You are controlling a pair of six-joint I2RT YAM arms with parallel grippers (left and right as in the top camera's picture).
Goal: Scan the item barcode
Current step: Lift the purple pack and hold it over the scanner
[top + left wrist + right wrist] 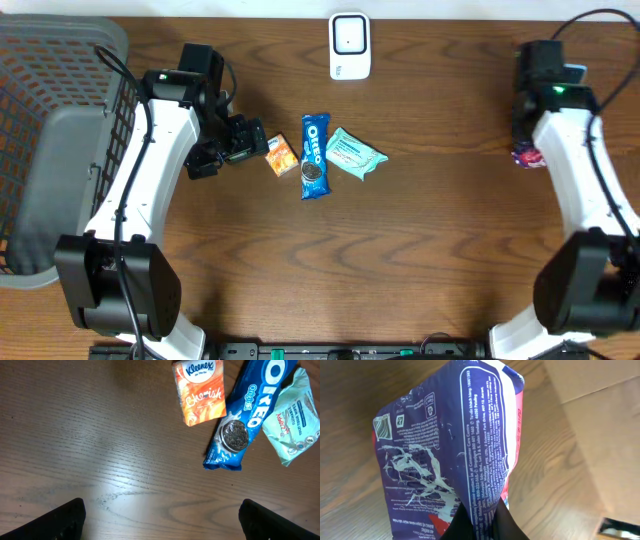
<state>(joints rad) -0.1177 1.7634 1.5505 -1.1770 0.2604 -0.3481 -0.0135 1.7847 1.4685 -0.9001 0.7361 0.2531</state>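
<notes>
My right gripper [482, 521] is shut on the edge of a purple pack of panty liners with white print and a red patch. In the overhead view that packet [527, 156] hangs at the right side of the table under the right gripper [525, 138]. A white barcode scanner [350, 46] stands at the back middle. My left gripper [160, 522] is open above bare wood, its dark fingertips [70, 520] wide apart. It hovers just left of an orange Kleenex pack [200, 392]; from overhead the left gripper [238, 140] is beside that pack [281, 156].
A blue Oreo pack [314, 155] and a teal packet [353, 153] lie right of the Kleenex pack; both Oreo pack [242, 415] and teal packet [292, 415] show in the left wrist view. A grey wire basket [50, 130] fills the far left. A tan board [605, 425] lies beyond the held packet.
</notes>
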